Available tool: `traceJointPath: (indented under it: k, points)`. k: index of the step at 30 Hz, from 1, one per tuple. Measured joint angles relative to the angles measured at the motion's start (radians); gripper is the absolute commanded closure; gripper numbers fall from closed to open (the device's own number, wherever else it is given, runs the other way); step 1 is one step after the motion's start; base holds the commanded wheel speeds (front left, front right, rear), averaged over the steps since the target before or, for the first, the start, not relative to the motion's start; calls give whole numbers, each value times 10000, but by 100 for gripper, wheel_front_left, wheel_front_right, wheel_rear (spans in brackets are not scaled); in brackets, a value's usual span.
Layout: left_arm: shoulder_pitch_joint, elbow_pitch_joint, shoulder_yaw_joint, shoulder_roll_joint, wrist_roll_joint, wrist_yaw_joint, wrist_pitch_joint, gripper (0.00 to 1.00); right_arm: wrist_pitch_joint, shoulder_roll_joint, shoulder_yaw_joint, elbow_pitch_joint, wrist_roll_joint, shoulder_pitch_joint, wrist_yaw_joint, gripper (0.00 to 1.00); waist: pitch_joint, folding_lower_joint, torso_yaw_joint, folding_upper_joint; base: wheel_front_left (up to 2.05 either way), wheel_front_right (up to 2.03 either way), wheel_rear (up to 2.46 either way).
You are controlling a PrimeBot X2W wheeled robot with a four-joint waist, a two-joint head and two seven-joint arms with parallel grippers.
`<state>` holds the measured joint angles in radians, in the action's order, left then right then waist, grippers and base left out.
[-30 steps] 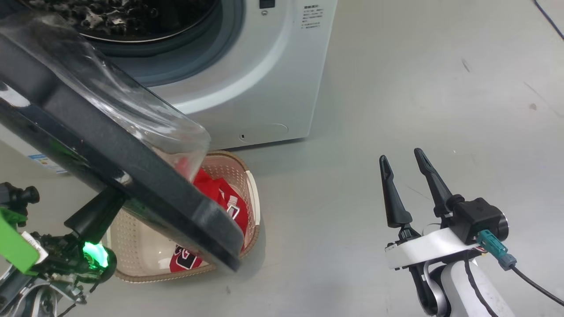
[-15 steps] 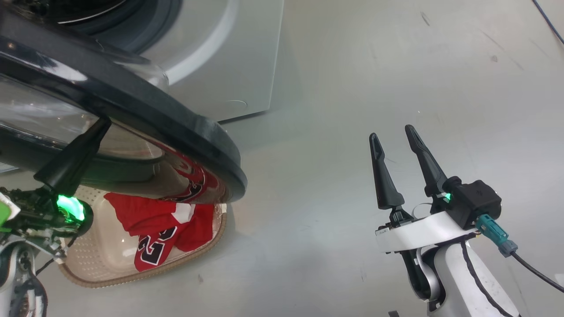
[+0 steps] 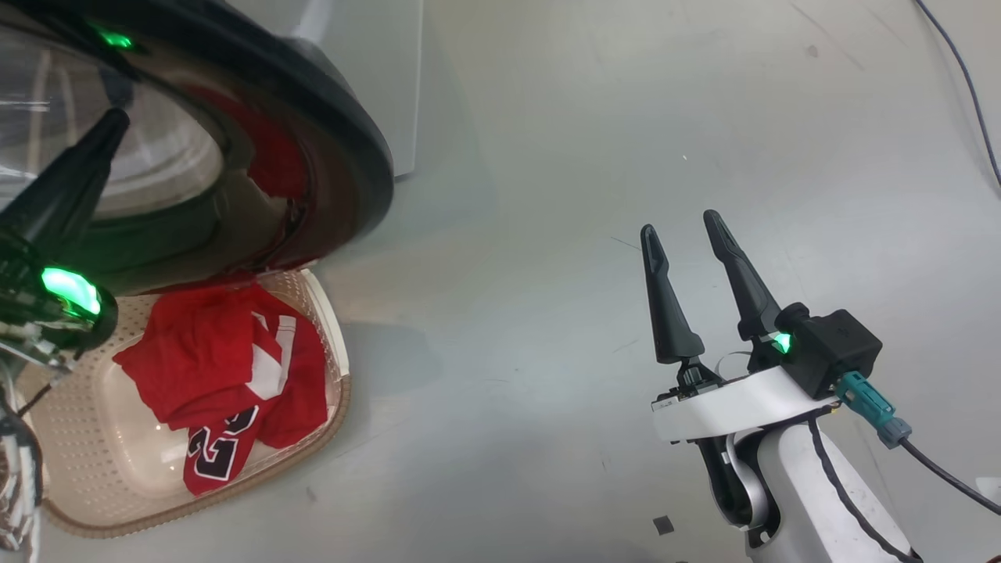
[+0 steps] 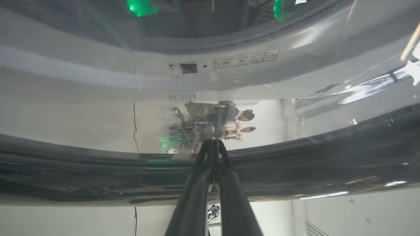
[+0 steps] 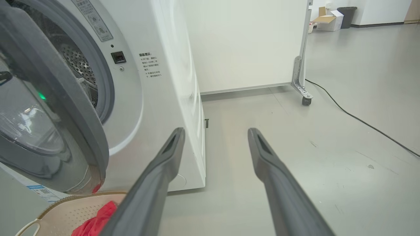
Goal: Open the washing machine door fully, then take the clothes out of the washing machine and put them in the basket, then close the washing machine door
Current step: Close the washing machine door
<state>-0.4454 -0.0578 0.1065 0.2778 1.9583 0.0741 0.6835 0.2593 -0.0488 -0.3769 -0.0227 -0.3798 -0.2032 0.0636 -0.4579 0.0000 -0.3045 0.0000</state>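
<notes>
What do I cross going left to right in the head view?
Left end effector → clothes → right end effector. The door and basket overlap the first two, so they are left out.

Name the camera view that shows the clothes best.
Head view: the clothes lie spread in the basket, number visible. The right wrist view catches a red corner; the left wrist view faces the washing machine door.
</notes>
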Motion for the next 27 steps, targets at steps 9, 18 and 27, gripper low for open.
traceJointPath:
  k: [9, 18, 27]
  points:
    - [-1024, -663, 59, 27, -82, -205, -318, 100, 0, 4, -132, 4, -90, -123, 100, 0, -102, 0, -378, 0, 0, 0, 0]
    - [-1499, -1164, 25, -73, -138, -159, -508, 100, 0, 6, -113, 4, -159, -136, 113, 0, -118, 0, -393, 0, 0, 0, 0]
    - [-1537, -1501, -117, -441, -111, 153, -359, 100, 0, 6, 125, -2, -36, -159, 199, 0, -33, 0, 7, 0, 0, 0, 0]
